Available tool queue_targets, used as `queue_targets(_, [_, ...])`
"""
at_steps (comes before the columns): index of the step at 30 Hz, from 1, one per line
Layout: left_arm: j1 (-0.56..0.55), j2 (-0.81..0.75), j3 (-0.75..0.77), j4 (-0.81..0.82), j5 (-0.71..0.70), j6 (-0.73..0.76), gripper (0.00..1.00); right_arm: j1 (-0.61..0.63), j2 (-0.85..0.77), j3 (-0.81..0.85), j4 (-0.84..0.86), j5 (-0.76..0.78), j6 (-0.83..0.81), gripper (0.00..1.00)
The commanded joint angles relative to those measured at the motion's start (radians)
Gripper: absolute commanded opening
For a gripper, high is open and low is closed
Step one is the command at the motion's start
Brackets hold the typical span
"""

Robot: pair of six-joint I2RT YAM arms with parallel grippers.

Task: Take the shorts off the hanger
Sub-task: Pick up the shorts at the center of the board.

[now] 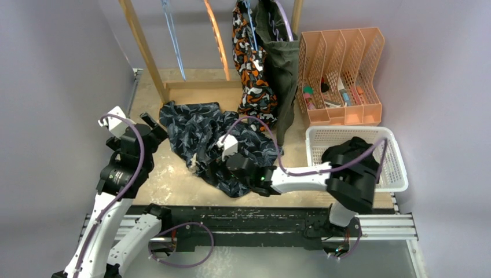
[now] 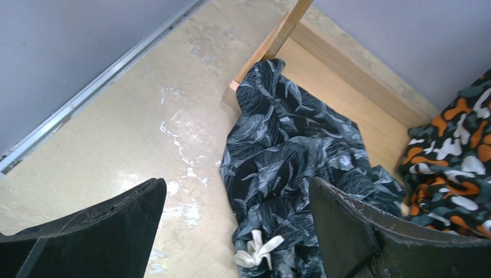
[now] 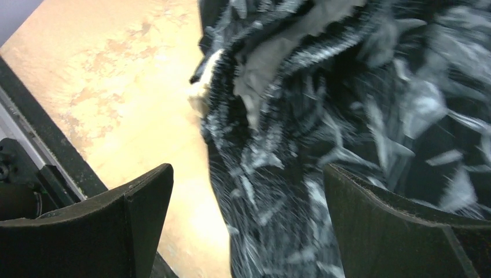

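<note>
Shorts of dark navy wavy-patterned cloth (image 1: 214,139) lie crumpled mid-surface (image 1: 168,176). Orange-black-white blotched shorts (image 1: 252,69) and olive green shorts (image 1: 285,63) hang at the far edge. Left jaws and right jaws both spread, empty.

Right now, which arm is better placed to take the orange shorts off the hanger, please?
Probably right: the right end effector, open over the dark shorts, is nearer the hanging orange shorts than the left end effector.
</note>
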Motion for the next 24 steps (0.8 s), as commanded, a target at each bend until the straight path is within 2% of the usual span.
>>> queue_targets(1, [0.003,0.006,-0.043,-0.009,-0.010,0.064,0.93,0.002,0.114,0.130,0.157,-0.087,-0.046,1.00])
queue_targets(4, [0.002,-0.037,-0.092,0.010,-0.040,0.044,0.93,0.002,0.190,0.209,0.131,-0.072,-0.071,1.00])
queue_targets(8, [0.003,-0.139,-0.174,0.013,-0.069,-0.023,0.93,0.000,0.333,0.338,0.008,-0.002,-0.072,1.00])
queue_targets(11, [0.002,-0.215,-0.228,0.003,-0.077,-0.077,0.93,-0.001,0.437,0.415,-0.138,0.013,0.003,0.99])
queue_targets(13, [0.002,-0.256,-0.235,0.008,-0.105,-0.064,0.93,-0.001,0.463,0.412,-0.163,0.025,0.010,0.96])
queue_targets(15, [0.002,-0.272,-0.238,0.002,-0.143,-0.063,0.93,-0.002,0.461,0.389,-0.156,0.036,0.005,0.86])
queue_targets(17, [0.002,-0.268,-0.237,-0.006,-0.152,-0.068,0.93,-0.003,0.463,0.386,-0.165,0.045,-0.007,0.71])
queue_targets(20, [0.002,-0.241,-0.239,0.004,-0.137,-0.058,0.93,-0.003,0.467,0.405,-0.228,0.083,0.021,0.58])
queue_targets(23, [0.003,-0.209,-0.232,-0.003,-0.141,-0.062,0.93,-0.003,0.419,0.404,-0.256,0.114,0.026,0.33])
queue_targets(24, [0.002,-0.202,-0.232,-0.003,-0.142,-0.063,0.93,-0.005,0.389,0.404,-0.259,0.074,0.010,0.22])
